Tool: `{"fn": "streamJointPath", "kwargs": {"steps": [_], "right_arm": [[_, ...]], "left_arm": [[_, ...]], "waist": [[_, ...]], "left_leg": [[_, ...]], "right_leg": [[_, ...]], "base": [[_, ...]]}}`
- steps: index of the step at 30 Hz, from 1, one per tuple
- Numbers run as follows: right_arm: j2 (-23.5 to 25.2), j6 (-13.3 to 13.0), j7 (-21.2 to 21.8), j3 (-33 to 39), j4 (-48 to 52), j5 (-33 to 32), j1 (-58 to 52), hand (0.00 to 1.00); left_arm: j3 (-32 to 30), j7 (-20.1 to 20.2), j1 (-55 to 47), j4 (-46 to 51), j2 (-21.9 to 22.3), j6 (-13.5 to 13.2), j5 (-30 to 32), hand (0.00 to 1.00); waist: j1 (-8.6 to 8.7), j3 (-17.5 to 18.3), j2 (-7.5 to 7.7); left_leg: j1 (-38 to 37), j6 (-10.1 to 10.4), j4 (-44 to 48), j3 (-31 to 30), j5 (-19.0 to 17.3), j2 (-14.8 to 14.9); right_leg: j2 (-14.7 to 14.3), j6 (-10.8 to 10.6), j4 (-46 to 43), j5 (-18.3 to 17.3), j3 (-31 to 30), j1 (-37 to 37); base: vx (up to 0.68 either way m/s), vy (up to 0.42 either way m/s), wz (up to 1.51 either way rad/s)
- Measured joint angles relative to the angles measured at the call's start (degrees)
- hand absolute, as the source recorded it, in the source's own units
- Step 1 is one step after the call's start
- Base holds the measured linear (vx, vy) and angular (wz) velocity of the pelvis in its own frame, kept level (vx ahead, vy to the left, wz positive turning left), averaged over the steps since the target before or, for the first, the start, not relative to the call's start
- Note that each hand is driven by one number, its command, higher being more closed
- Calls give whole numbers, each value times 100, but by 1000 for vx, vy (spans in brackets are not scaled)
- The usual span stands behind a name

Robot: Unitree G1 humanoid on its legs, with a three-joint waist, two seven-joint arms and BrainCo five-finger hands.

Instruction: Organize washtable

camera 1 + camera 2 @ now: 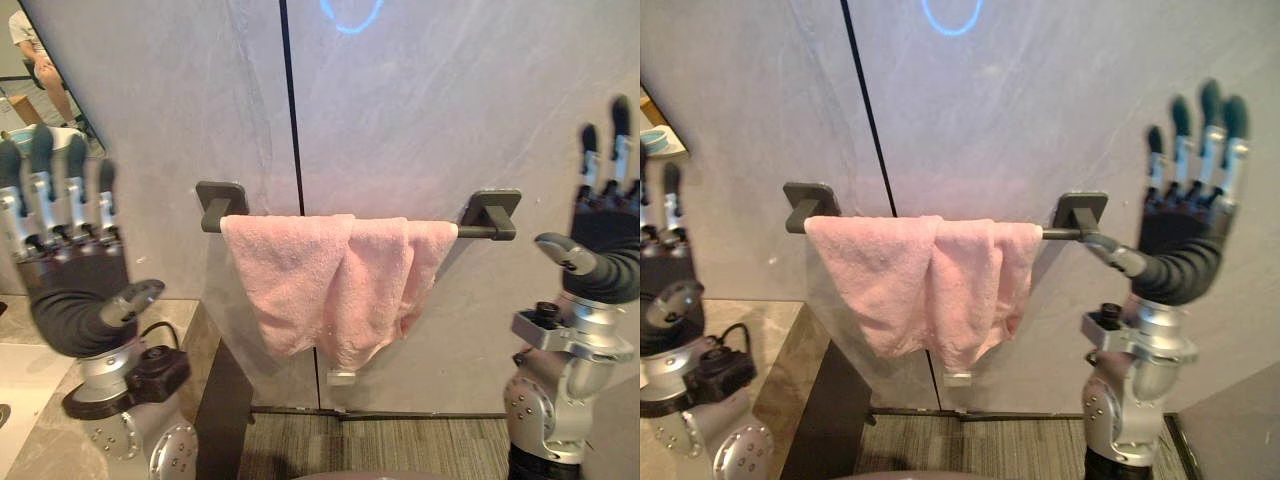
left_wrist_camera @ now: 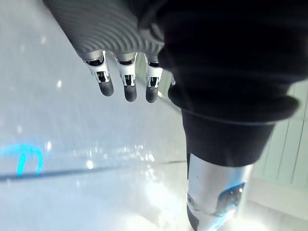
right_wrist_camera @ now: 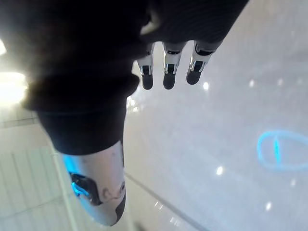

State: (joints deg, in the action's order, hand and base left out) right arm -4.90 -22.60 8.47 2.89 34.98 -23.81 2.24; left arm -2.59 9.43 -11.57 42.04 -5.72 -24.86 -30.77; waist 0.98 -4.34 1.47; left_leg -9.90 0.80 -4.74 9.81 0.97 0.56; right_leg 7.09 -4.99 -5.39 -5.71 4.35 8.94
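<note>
A pink towel [image 1: 330,285] hangs bunched over a dark wall-mounted towel bar [image 1: 480,231], its folds drooping below the bar's middle. My left hand [image 1: 75,275] is raised at the left, fingers straight up and empty, well clear of the towel. At the right my right hand [image 1: 1185,235] is also held up with straight fingers, thumb sticking out toward the bar's right bracket [image 1: 1082,212], holding nothing. Each wrist view looks past straight fingers [image 2: 126,84] [image 3: 166,72] at the pale wall.
A stone washtable counter [image 1: 45,400] with a white basin edge lies at the lower left, its dark side panel [image 1: 225,410] below the towel. A mirror [image 1: 40,70] at the upper left reflects a seated person. Grey wall panels sit behind; striped floor below.
</note>
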Motion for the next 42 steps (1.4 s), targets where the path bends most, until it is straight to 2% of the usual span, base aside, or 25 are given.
{"fn": "streamJointPath", "kwargs": {"steps": [5,11,13,16,23,30,36,42], "right_arm": [[-282,159,733,-1273,-10,-847,212,0],[-794,449,1129,-1872,-52,-1332,221,0],[-1064,547,1265,-2128,-161,-1501,220,0],[-1461,640,1334,-2452,-502,-1604,169,0],[-2138,745,1442,-2595,-1114,-1718,-219,0],[-2527,888,1681,-3095,-1633,-1331,-277,0],[-2502,920,1672,-3128,-1976,-741,-348,0],[-2017,942,1535,-2836,-2570,86,-458,0]], "left_arm": [[1331,784,317,-460,-412,345,-586,0],[1965,1132,320,-1012,-810,656,-828,0],[2272,1293,323,-1224,-1016,800,-956,0],[2624,1414,368,-1523,-1398,880,-966,0],[2769,1419,350,-2134,-2162,1070,-796,0],[2928,1420,247,-2511,-2448,1232,-378,0],[2884,1409,129,-2799,-2335,1333,23,0],[2223,1225,101,-3057,-1737,1315,394,0]], "waist": [[47,-39,-35],[125,-55,-37],[129,-77,-34],[132,-151,-25],[135,-309,41],[132,-352,65],[122,-389,106],[120,-409,135]], "left_leg": [[-91,-36,-90,-1,59,-50],[-126,-62,-107,6,92,-58],[-151,-59,-108,27,95,-60],[-192,-57,-109,32,96,-59],[-202,-55,-107,38,98,-63],[-181,-55,-109,87,98,-67],[-63,-54,-113,57,100,-67],[216,-42,-114,-67,187,-66]], "right_leg": [[24,-4,-45,-3,-24,-4],[22,-10,-48,-7,-41,-7],[10,-10,-51,-7,-53,1],[3,-10,-51,-7,-65,38],[4,-10,-57,-7,-96,40],[7,-8,-86,-9,-111,-20],[10,3,-140,-45,-89,-148],[10,7,-141,-43,38,-334]], "base": [[-65,13,-1],[-38,-1,-2],[-21,-10,-6],[-7,-3,-1],[-16,-2,0],[-8,-4,-3],[-5,-2,3],[6,-13,11]]}}
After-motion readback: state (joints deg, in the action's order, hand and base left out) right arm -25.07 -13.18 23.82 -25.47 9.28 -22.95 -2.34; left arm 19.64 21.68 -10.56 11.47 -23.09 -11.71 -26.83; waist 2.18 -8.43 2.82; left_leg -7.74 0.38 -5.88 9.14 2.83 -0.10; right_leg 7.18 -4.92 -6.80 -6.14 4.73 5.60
